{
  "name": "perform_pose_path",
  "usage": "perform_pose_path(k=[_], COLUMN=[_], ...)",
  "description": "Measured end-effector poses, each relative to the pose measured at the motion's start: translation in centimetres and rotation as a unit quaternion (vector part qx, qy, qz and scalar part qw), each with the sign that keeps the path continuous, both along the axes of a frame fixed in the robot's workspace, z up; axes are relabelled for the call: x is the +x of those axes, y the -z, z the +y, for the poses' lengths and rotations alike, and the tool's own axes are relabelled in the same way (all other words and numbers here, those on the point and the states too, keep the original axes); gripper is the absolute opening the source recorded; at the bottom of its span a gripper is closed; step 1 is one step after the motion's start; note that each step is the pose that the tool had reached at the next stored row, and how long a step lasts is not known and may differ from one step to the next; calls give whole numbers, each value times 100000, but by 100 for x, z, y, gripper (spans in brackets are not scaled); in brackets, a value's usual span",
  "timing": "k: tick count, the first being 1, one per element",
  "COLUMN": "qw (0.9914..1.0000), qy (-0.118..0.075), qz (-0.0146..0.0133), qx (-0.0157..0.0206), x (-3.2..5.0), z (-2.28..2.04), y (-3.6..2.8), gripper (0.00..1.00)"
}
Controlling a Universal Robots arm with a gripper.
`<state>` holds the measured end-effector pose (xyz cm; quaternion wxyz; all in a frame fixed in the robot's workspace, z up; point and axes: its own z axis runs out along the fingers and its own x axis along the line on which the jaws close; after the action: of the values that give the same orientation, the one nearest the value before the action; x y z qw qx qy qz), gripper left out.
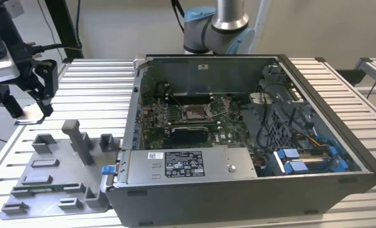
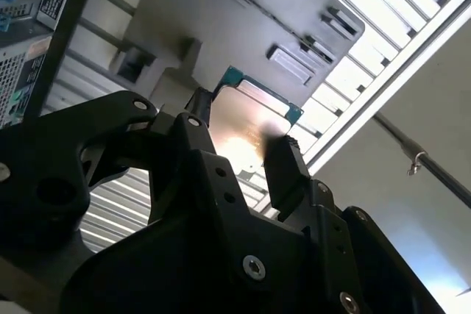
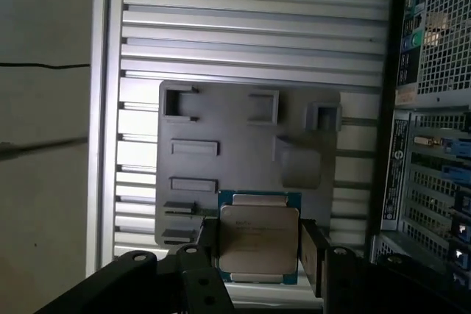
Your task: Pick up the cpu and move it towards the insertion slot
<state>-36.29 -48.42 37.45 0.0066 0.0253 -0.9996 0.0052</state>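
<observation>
The cpu [image 1: 30,115] hangs in the air over the slatted table at the exterior view's left, clear of the grey fixture plate [image 1: 55,171]. My gripper [image 1: 30,113] is shut on it, one black finger on each side. In the first wrist view the cpu [image 3: 259,234] shows its silvery top and green border between the fingers of the gripper [image 3: 259,254]. In the second wrist view its shiny face [image 2: 250,112] sits in the gripper [image 2: 243,137]. The insertion slot [image 1: 195,112], a silver-framed socket, lies on the green board inside the open computer case [image 1: 251,190], well to the right of the gripper.
The grey fixture plate [image 3: 243,145] carries raised blocks, posts and a green memory stick [image 1: 39,188]. The case wall [image 1: 136,109] stands between the gripper and the socket. Cables and blue drive brackets [image 1: 308,159] fill the case's right side. The arm's base [image 1: 216,28] rises behind the case.
</observation>
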Motion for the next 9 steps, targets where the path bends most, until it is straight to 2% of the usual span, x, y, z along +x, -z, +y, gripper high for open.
perform_pose_path(k=[9], qw=[99997], qy=[4], qz=[721], qx=[1], x=[312], z=[2], y=[0], gripper=[0])
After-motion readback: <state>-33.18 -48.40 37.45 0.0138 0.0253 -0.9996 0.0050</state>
